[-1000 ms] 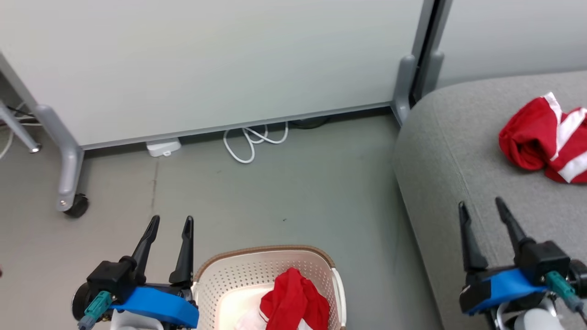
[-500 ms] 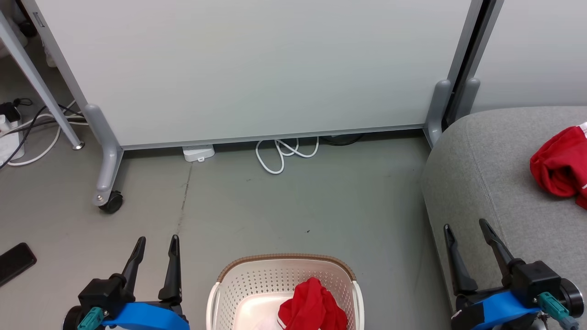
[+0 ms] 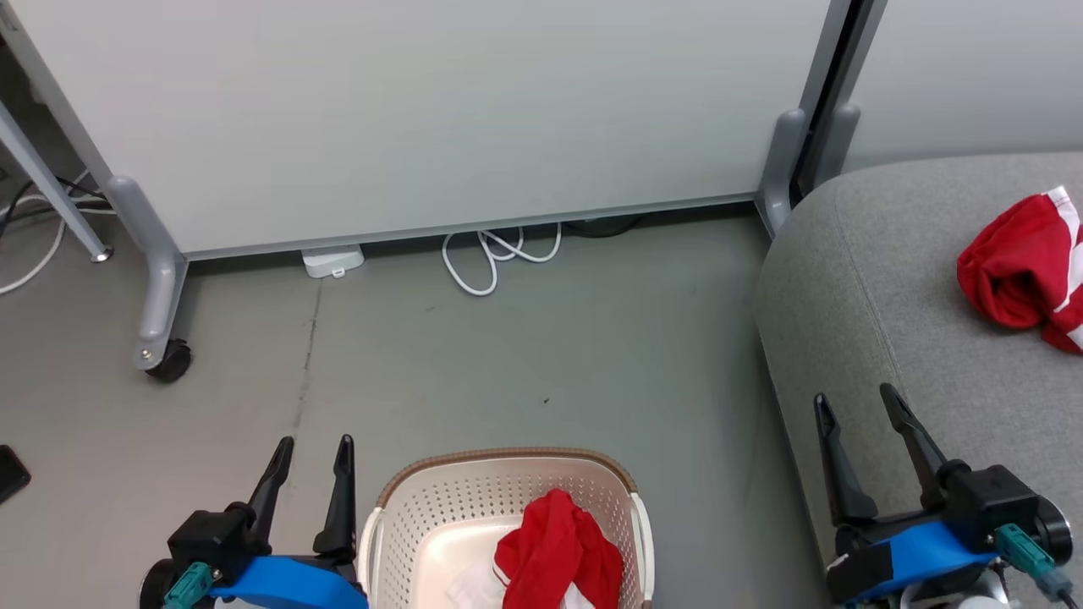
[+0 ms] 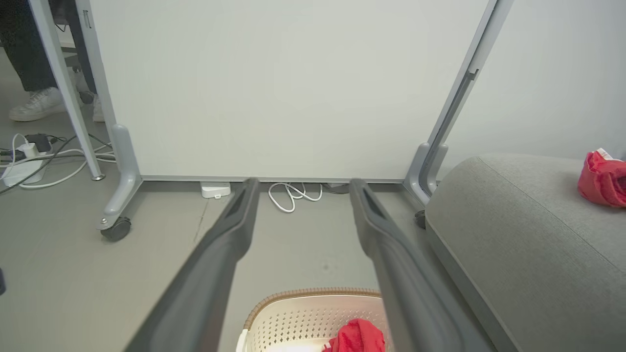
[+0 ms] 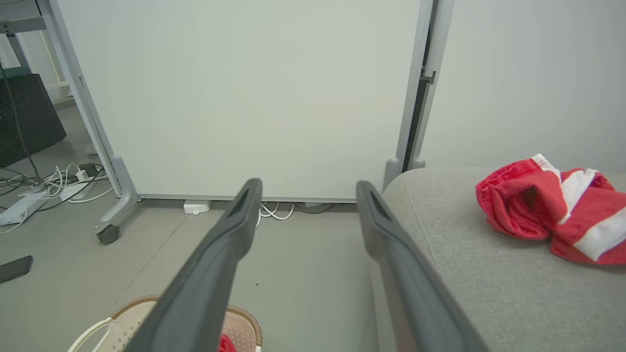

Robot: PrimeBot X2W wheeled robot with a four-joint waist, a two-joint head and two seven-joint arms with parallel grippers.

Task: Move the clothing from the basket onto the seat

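Observation:
The cream-white basket [image 3: 423, 507] with a brown rim stands on the floor at the bottom middle of the head view. One red garment [image 3: 554, 550] lies bunched inside it. A second red garment with white stripes [image 3: 1019, 271] rests on the grey seat [image 3: 871, 288] at the right, and the right wrist view shows that second garment [image 5: 547, 208] crumpled on the seat [image 5: 489, 283]. My left gripper [image 3: 313, 448] hangs open just left of the basket, holding nothing. Over the seat's front corner my right gripper [image 3: 854, 402] is open and empty.
A white partition panel [image 3: 440, 110] on grey wheeled legs [image 3: 156, 338] stands behind the basket. A coiled white cable [image 3: 495, 258] and a white adapter [image 3: 332, 260] lie at its foot. A person's shoes [image 4: 39, 105] stand behind the panel. A dark flat object [image 3: 10, 474] lies at the far left.
The head camera has swung, shifting the whole picture right and then partly back. Both grippers stay open and empty; the garments lie as before.

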